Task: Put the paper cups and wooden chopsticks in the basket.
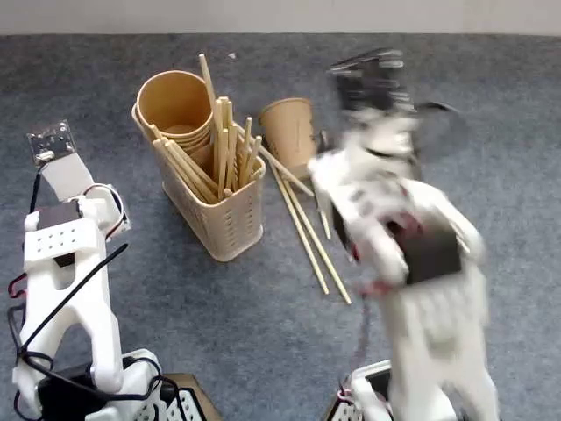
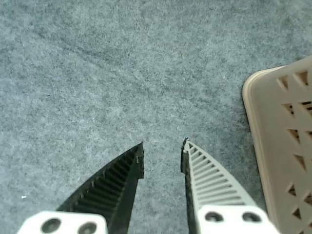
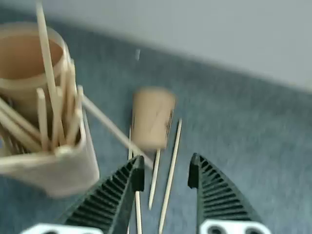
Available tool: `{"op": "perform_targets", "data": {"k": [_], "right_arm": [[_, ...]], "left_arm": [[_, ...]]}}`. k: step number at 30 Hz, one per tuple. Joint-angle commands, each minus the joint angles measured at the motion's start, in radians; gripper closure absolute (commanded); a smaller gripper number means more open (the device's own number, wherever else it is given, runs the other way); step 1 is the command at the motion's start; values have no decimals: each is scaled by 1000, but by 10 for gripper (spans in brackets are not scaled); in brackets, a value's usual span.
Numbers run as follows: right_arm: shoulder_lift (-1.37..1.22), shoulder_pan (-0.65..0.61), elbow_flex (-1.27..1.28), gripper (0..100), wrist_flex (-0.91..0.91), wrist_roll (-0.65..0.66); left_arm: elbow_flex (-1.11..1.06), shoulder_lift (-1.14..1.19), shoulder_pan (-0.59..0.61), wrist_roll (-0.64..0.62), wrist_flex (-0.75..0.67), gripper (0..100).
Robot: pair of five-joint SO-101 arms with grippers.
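grey carpet-like surface (image 1: 219, 333) carries everything, with a pale wall behind it. the basket (image 1: 232, 224) stands to one side of the right jaws. it already holds a stack of paper cups (image 1: 175, 101) and a bunch of wooden chopsticks (image 1: 223, 149) poking up over its rim.

the right jaws stand partly open with nothing in them. straight ahead of their tips is one loose paper cup (image 3: 152, 117); whether it stands or lies cannot be told. a few loose chopsticks (image 3: 168, 180) lie on the surface, running from near the cup back through the gap between the jaws.

the left jaws are also partly open and empty, over bare surface, and the basket wall (image 2: 287, 146) is just beside their pale finger.

the step in hand looks like fetching the leftovers with the right arm. the next move probably calls for lowering the jaws around either the cup or a single stick. thin sticks flat on the surface need a close, square pinch.
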State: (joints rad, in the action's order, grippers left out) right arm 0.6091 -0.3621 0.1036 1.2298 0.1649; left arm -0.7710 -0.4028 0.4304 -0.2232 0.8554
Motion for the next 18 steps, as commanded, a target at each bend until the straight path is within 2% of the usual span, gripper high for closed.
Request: {"op": "perform_targets", "data": {"k": [1,6,9,13,18], "right_arm": [[-165,21,219,847,39,34],[-170,18,710,847,-486,60],[-179,-5,862,847,-684,81],[-180,-64,944,847,-783,83],[-182,-73,952,847,-791,83]], "left_arm": [[7,-4,-12,-6,-14,846],[5,-4,-12,-6,-12,846],[5,-4,-12,-6,-14,846],[7,-4,-12,-6,-14,846],[8,-4,-13,-6,-14,846]]}}
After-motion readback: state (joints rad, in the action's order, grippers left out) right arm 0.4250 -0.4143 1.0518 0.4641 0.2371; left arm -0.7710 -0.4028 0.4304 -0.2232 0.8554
